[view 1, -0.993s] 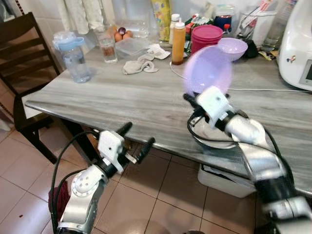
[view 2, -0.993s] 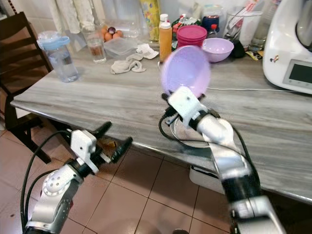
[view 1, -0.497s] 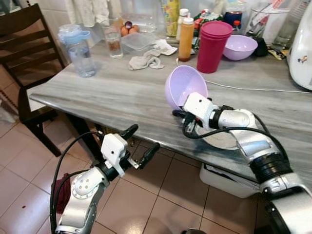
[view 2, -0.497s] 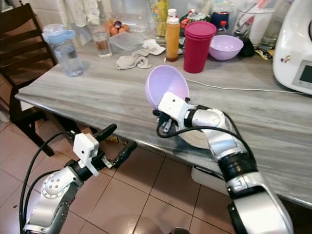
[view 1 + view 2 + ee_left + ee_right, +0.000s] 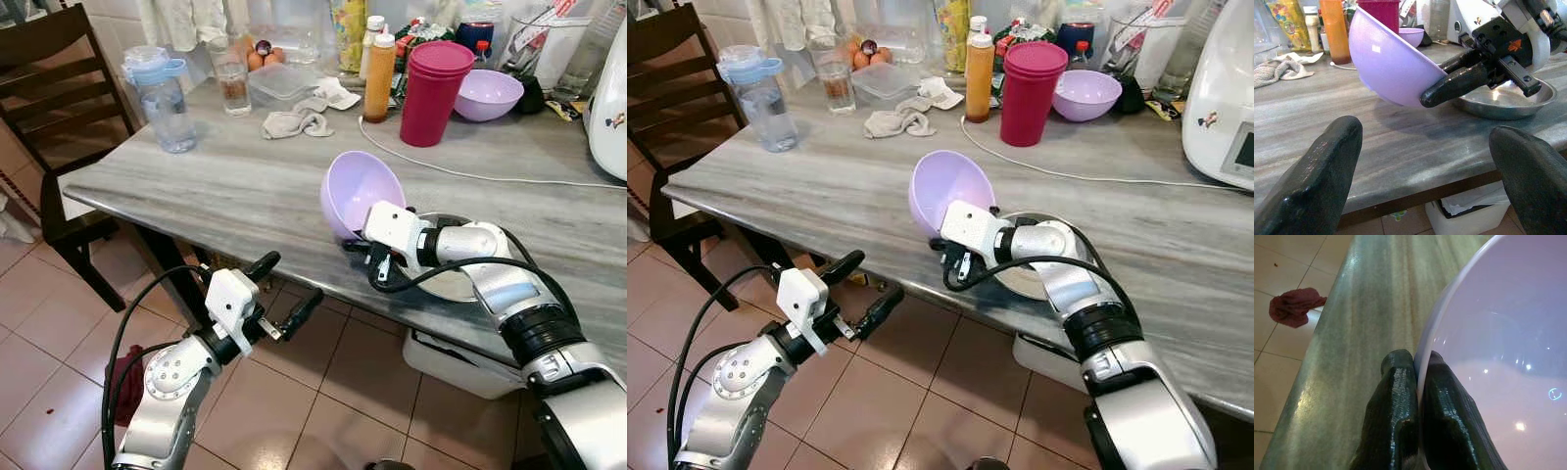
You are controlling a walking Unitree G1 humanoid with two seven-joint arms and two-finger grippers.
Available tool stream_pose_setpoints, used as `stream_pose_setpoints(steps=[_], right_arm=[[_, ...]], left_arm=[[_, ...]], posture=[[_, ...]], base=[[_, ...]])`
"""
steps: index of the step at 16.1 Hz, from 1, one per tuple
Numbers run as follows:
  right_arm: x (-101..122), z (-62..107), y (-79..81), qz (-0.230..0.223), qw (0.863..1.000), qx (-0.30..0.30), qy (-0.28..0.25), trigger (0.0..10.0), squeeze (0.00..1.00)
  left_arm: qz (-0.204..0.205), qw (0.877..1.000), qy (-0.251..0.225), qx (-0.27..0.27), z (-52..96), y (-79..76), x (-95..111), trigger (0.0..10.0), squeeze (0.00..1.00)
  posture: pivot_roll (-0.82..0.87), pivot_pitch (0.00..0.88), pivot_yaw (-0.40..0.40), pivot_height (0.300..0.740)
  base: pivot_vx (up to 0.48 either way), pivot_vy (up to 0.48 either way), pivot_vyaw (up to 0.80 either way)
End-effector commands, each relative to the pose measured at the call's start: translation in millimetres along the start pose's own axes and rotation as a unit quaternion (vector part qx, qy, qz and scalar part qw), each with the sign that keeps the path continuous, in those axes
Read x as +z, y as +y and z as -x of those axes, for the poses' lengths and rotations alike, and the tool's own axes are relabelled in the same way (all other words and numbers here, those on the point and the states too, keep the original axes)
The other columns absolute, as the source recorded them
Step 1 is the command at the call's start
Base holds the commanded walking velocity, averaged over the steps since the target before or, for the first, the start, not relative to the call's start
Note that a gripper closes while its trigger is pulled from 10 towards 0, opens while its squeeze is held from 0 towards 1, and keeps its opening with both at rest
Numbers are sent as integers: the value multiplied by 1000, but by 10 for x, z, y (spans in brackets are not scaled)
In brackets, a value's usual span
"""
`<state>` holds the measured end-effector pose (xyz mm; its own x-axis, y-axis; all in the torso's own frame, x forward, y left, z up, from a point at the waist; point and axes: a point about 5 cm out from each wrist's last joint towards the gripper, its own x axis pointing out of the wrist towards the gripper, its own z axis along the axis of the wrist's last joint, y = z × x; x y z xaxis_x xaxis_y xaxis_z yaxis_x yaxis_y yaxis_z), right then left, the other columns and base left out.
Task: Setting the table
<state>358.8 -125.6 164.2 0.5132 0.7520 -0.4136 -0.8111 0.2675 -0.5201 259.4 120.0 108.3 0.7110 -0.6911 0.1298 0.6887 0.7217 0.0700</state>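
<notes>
My right gripper (image 5: 360, 235) is shut on the rim of a lilac plastic bowl (image 5: 358, 192), held tilted on its side just above the grey table (image 5: 245, 186) near the front edge. In the right wrist view both fingers (image 5: 1400, 421) pinch the bowl's rim (image 5: 1488, 382). A steel dish (image 5: 446, 279) lies on the table right behind the gripper. My left gripper (image 5: 279, 291) hangs open just off the table's front edge, holding nothing. In the left wrist view the lilac bowl (image 5: 1391, 68) and steel dish (image 5: 1508, 98) show beyond the left gripper's fingers (image 5: 1322, 186).
At the table's back stand a second lilac bowl (image 5: 488, 94), stacked magenta cups (image 5: 431, 90), an orange bottle (image 5: 379, 70), a water jug (image 5: 162, 98), a glass (image 5: 231, 80), a rag (image 5: 294, 122) and a white appliance (image 5: 612, 108) with its cord (image 5: 470, 176). A dark chair (image 5: 49, 108) stands left.
My right gripper has brought the lilac bowl down a little near the front edge, tilting it onto its side. The left arm has hardly moved.
</notes>
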Motion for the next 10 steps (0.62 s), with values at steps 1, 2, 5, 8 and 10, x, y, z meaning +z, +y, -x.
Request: stream_pose_setpoints(steps=[1, 2, 5, 8, 10], right_arm=[[-17, 16, 4, 9, 1000, 12, 6, 10000, 514], [-23, 22, 3, 8, 1000, 12, 7, 10000, 1000], [-38, 41, -3, 16, 1000, 14, 12, 10000, 1000], [-45, 50, -12, 24, 1000, 9, 16, 10000, 1000], [-30, 68, -47, 29, 999, -3, 13, 10000, 1000]], left_arm=[[-6, 1000, 0, -9, 0, -13, 23, 10000, 0], [-5, 1000, -1, -10, -3, -15, 27, 10000, 0], [-2, 1000, -7, -17, -22, -28, 47, 10000, 0], [-2, 1000, -8, -18, -33, -31, 60, 10000, 0], [-2, 1000, -8, -19, -40, -33, 67, 10000, 0]], posture=[[-226, 116, 63, 740], [-227, 116, 64, 740], [-227, 114, 66, 740], [-229, 112, 68, 740], [-229, 111, 71, 740]], base=[[0, 0, 0], [0, 0, 0], [0, 0, 0], [0, 0, 0], [0, 0, 0]])
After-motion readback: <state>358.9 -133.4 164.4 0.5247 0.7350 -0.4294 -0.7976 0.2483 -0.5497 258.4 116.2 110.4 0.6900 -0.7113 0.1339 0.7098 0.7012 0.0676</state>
